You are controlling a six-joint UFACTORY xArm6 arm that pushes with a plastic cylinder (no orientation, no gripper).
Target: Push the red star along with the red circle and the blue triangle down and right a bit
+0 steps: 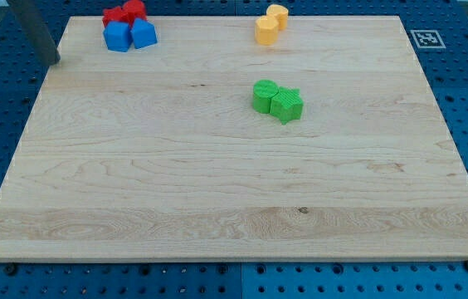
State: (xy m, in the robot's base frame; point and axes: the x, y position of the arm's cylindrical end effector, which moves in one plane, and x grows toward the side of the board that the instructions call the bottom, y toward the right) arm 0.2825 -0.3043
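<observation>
A tight cluster of four blocks sits at the board's top left corner. In it are the red star point(114, 15), the red circle point(135, 8) to its right, a blue cube-like block point(118, 36) and the blue triangle-like block point(143, 33) below them. The dark rod comes down from the view's top left. My tip point(52, 61) is at the board's left edge, left of and below the cluster, a clear gap away from the blue blocks and touching no block.
Two yellow blocks point(271, 23) touch each other at the top centre. Two green blocks point(277, 100), a round one and a star-like one, touch right of the board's centre. A marker tag point(426, 38) lies off the board's top right corner.
</observation>
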